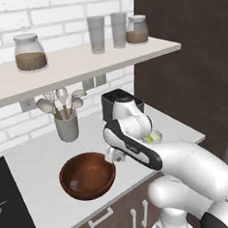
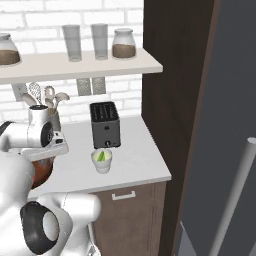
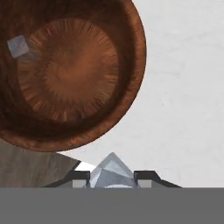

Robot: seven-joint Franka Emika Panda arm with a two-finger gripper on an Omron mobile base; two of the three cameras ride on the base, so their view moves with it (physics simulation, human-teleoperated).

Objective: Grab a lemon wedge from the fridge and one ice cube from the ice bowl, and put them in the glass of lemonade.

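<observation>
My two dark fingertips (image 3: 112, 177) clenched on small clear faceted ice cube (image 3: 112, 170), one corner pointing away from me (no long axis to speak of). I'm hovering beside rim of wide dark reddish-brown wooden bowl (image 3: 131, 57); second cube (image 3: 18, 46) lies inside. Next: carry level toward short pale cup of yellow-green lemonade (image 2: 102, 160) near black toaster (image 2: 104, 124), lemon wedge (image 2: 101, 156) already in; release low over mouth, avoid splash.
</observation>
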